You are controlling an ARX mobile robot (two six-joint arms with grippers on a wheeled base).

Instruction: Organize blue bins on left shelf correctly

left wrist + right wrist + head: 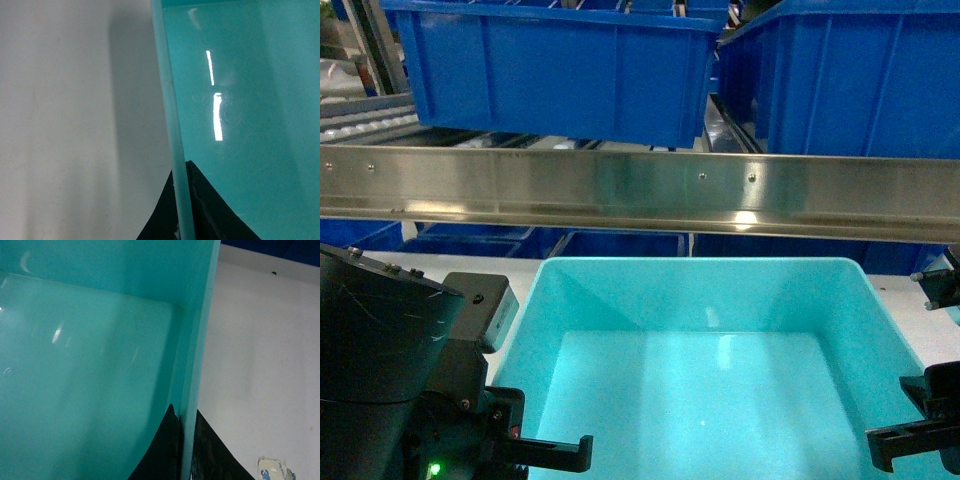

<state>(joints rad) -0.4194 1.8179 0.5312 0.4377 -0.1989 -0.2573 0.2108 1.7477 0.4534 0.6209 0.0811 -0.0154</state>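
Observation:
An empty light turquoise blue bin (700,300) fills the lower middle of the head view, just in front of and below the steel front rail (640,190) of the left shelf. My left gripper (558,453) is shut on the bin's left wall. In the left wrist view, its black fingers (210,210) pinch the thin rim (167,100) from both sides. My right gripper (908,438) is shut on the right wall, and the right wrist view shows its fingers (162,450) either side of that wall (197,340). The bin floor (90,350) is bare.
Two royal-blue bins (560,70) (850,80) sit on the shelf level above the rail, with white rollers (360,125) at far left. More dark blue bins (620,243) stand behind, under the rail. A white surface (60,125) lies beneath, with a crumpled tape piece (272,470) on the right.

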